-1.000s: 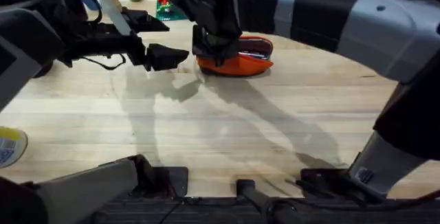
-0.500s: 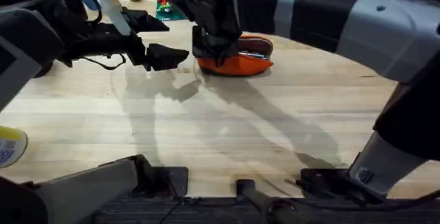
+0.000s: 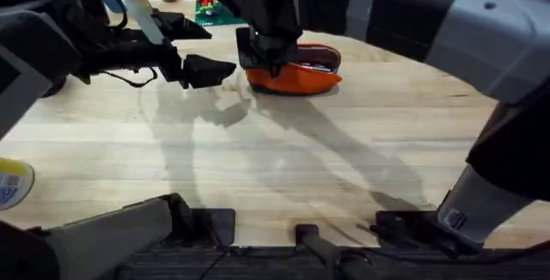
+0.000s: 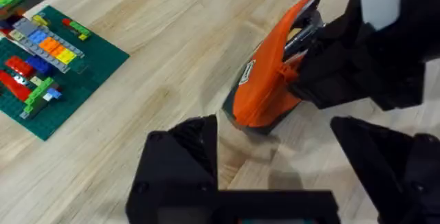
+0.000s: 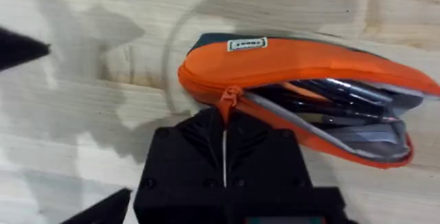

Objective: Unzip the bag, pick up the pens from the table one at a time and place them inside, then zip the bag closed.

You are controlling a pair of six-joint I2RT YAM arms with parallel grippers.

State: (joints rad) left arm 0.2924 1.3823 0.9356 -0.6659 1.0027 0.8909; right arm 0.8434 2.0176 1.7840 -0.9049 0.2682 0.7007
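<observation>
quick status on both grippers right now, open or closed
left gripper: open, empty, beside the bag
right gripper: closed at the zipper pull

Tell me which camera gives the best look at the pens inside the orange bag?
The right wrist view: it looks into the open bag, where the pens lie. The left wrist view glimpses them through the opening. In the overhead view the right arm partly covers the bag.

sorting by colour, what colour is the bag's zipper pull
Orange, like the bag; the zipper pull shows best in the right wrist view.
</observation>
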